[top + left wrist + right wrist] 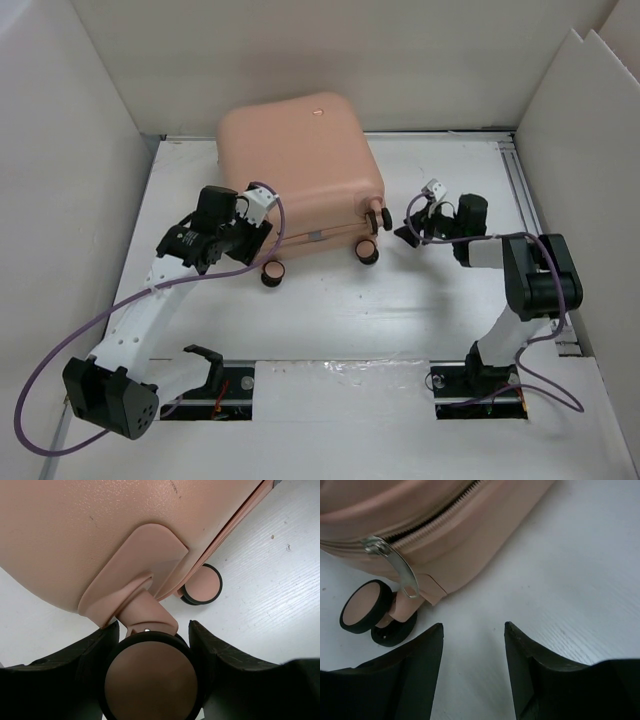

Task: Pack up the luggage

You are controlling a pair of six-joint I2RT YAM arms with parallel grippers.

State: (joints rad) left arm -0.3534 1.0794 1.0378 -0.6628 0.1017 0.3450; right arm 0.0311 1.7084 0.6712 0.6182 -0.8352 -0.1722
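The salmon-pink luggage (pixel 300 165) lies closed and flat on the white table, its wheels facing me. My left gripper (pixel 255 228) is at its near-left corner. In the left wrist view the left gripper (pixel 154 630) is closed on a pink-and-black caster wheel (pixel 150 680) between its fingers below the shell (pixel 75 530). A second wheel (pixel 202 584) stands beyond it. My right gripper (pixel 408 222) is open and empty beside the near-right corner. In the right wrist view the right gripper (pixel 472 626) hovers over bare table, near the zipper pull (pixel 402 572) and two wheels (pixel 362 605).
White walls (pixel 70 200) enclose the table on the left, back and right. The table (pixel 400 310) stretches between the luggage and the arm bases. The wheel-side of the luggage (pixel 272 272) sticks out toward the near edge.
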